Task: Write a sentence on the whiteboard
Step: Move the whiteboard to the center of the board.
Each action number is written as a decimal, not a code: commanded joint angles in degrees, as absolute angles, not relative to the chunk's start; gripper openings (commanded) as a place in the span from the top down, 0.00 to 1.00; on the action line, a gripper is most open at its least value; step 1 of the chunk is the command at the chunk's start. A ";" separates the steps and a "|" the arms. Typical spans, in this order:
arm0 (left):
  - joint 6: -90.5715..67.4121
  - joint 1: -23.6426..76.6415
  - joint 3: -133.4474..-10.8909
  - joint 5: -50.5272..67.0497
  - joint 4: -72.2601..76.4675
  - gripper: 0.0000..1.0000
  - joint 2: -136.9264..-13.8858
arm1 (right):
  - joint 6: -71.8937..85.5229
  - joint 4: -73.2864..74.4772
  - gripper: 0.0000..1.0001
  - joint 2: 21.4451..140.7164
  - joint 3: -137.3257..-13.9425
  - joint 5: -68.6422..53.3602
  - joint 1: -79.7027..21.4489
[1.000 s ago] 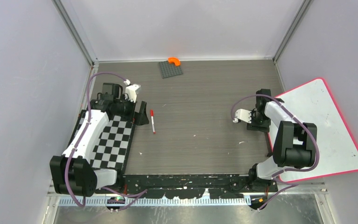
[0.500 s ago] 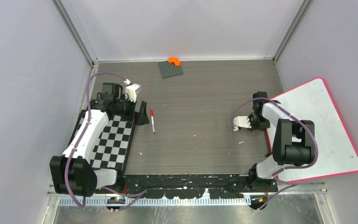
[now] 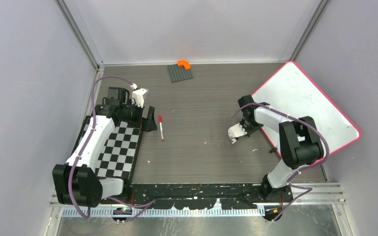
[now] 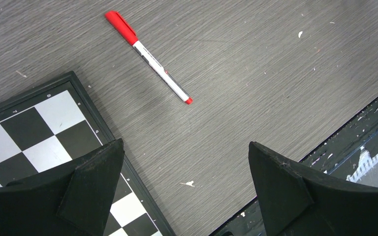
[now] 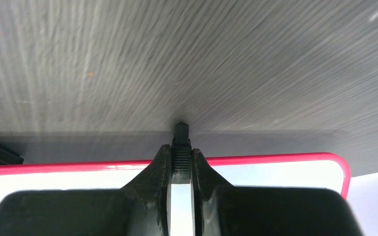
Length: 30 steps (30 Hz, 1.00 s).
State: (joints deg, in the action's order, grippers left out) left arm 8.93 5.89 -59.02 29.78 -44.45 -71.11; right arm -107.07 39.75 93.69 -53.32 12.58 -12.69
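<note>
The whiteboard (image 3: 305,105), white with a pink-red rim, lies tilted at the table's right side, partly over the edge. Its visible face is blank, and the sentence is not yet written. My right gripper (image 3: 257,129) is shut on a small black clip (image 5: 181,135) at the board's near-left rim (image 5: 275,160). A red-capped marker (image 3: 161,128) lies on the wood left of centre, also seen ahead in the left wrist view as the marker (image 4: 147,56). My left gripper (image 4: 187,157) hangs open and empty over the mat's edge, just left of the marker.
A black-and-white checkerboard mat (image 3: 118,150) lies at the left under my left arm. A grey studded plate (image 3: 180,73) with an orange curved piece (image 3: 183,64) sits at the back edge. Walls close in on the left, back and right.
My right gripper closed on the board's clip and pulled it left. The whiteboard slid and turned further onto the table. The left arm and marker stayed still.
</note>
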 commanded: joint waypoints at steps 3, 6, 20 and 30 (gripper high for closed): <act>8.73 6.11 -60.79 29.02 -43.29 0.00 -70.04 | -117.89 28.55 0.99 97.64 -55.85 14.86 -22.69; 8.96 6.07 -60.50 29.41 -43.05 0.00 -70.09 | -121.39 24.03 1.00 99.62 -55.63 16.51 -26.54; 9.64 6.11 -59.87 29.40 -43.32 0.00 -69.20 | -129.84 6.03 0.34 93.13 -42.97 19.40 -32.34; 9.40 6.11 -59.67 29.62 -42.99 0.00 -68.75 | -108.46 3.27 0.25 76.66 -34.64 18.57 -36.35</act>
State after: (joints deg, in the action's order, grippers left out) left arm 9.19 5.89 -59.02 29.34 -44.38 -70.81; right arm -117.99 6.24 82.46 -34.98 18.57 -33.93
